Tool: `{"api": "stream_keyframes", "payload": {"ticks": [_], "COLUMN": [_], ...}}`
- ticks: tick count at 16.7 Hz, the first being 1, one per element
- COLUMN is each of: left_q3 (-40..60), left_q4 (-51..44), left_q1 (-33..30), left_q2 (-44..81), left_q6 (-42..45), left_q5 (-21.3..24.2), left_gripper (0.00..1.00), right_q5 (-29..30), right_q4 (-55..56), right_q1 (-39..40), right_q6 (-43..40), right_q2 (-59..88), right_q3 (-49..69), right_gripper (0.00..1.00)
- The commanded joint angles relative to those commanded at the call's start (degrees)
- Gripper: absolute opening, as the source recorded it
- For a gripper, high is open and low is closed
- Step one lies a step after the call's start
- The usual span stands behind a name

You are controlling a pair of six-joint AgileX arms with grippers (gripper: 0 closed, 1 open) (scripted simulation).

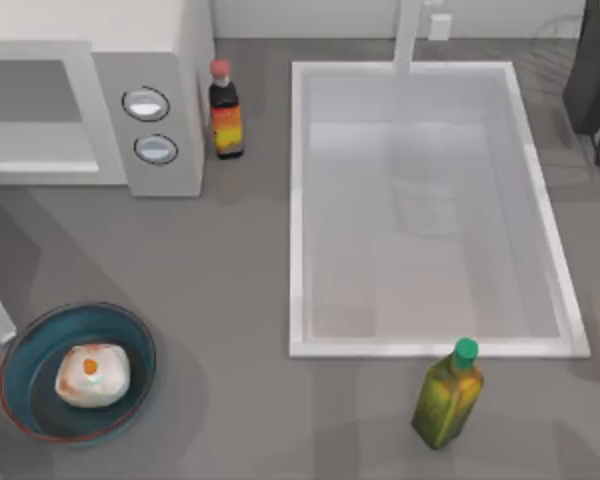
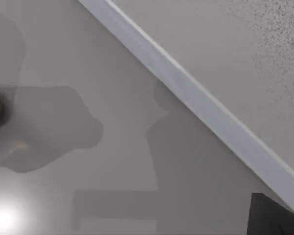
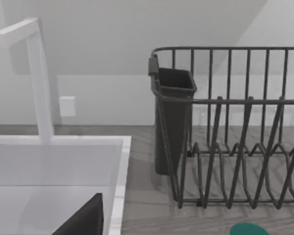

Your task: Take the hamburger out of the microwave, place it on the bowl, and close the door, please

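The hamburger (image 1: 92,374) already lies inside the bowl (image 1: 25,352), at the near left corner of the counter (image 1: 230,280). The microwave (image 1: 185,60) stands at the far left, and its door (image 1: 40,120) stands wide open, swung out from the front — so we judge the task not yet finished. The door still needs to be closed; it lies straight beyond the bowl, on the left side, so our left arm is nearer. Whether the left tool or the right tool is apart or together, we cannot tell.
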Motion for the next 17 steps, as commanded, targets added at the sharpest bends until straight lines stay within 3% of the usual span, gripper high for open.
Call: {"api": "stream_keyframes", "payload": {"ticks": [3, 6, 12, 17], "left_q3": [-2.3, -3.9, -3.0, 4.3], "left_q4": [0.1, 0.1, 0.6, 5.3], "left_q1": [-9.8, -14.8, -15.0, -16.1], "left_q2": [-3.8, -6.5, -5.6, 7.0], "left_q6": [-6.7, -11.1, -11.6, -12.1], "left_q5": [-6.3, -10.4, -10.7, -11.4], "left_gripper": [0.00, 0.00, 0.00, 0.00], "right_q5": [0.0, 0.0, 0.0, 0.0], "right_q4": [0.0, 0.0, 0.0, 0.0], "right_q1": [0.0, 0.0, 0.0, 0.0], "right_q6": [0.0, 0.0, 0.0, 0.0], "right_q2": [0.0, 0.0, 0.0, 0.0], "right_q3": [0.0, 0.0, 0.0, 0.0], "right_gripper": [1.00, 1.00, 1.00, 1.00]}}
